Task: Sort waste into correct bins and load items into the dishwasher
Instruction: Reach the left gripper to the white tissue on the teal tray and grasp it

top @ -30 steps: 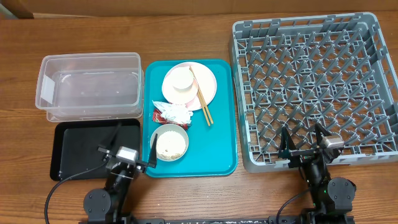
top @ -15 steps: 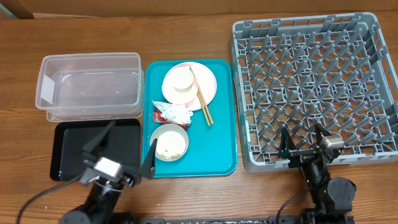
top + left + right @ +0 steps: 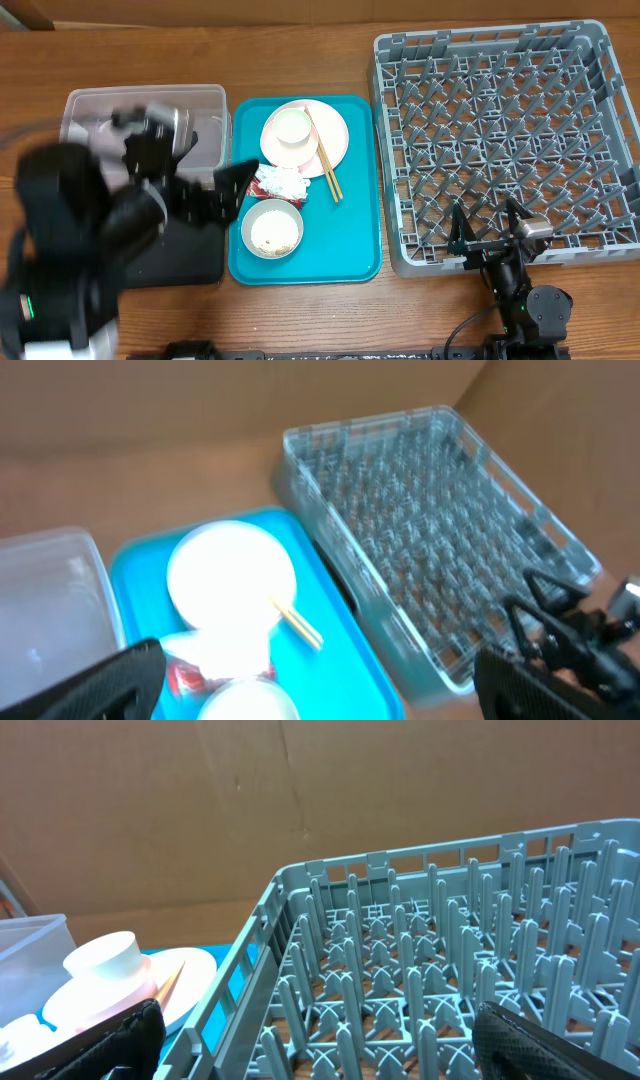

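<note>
Left gripper (image 3: 320, 660): jaws wide apart, empty, above the teal tray's (image 3: 355, 240) left edge; overhead view blurred. Right gripper (image 3: 484, 222): wide apart, empty, right of tray at the dish rack (image 3: 500, 130). Crumpled napkin (image 3: 283, 181) sits mid-tray, left half, touching the red wrapper (image 3: 256, 186). Judged light, soft, compressible; pinch its raised crest.

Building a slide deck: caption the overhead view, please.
Left claw, open, hovers by the loaded teal tray; right claw rests open at the grey dish rack.

Black jointed arms (image 3: 528, 298), silver wrist block (image 3: 531, 228), black-fingered right gripper (image 3: 484, 212)
</note>
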Motion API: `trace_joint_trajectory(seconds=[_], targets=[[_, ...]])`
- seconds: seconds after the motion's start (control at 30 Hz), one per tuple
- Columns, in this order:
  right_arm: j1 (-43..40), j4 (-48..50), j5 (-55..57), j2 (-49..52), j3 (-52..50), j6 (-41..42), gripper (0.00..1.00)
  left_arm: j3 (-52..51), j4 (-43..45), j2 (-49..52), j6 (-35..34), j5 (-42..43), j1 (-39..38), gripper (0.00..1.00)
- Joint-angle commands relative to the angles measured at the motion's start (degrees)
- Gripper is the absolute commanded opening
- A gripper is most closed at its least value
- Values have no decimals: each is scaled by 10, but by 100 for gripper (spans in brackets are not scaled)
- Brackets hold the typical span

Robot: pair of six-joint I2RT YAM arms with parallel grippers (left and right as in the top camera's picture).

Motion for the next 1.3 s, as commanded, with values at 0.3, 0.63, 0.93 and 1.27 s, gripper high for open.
trace_joint_trajectory(seconds=[0.3,0.63,0.93,1.27], targets=[[-1,3,2,-5,-6,1,100,136,-237,296,-44,66,3,100],[-1,3,2,-5,-6,1,100,130,-252,399,-72,-53,-48,4],[-1,3,2,-5,-6,1,100,129,-218,406,-166,-251,-132,4],[-1,3,2,-5,-6,1,100,129,-176,414,-218,-339,-198,53]])
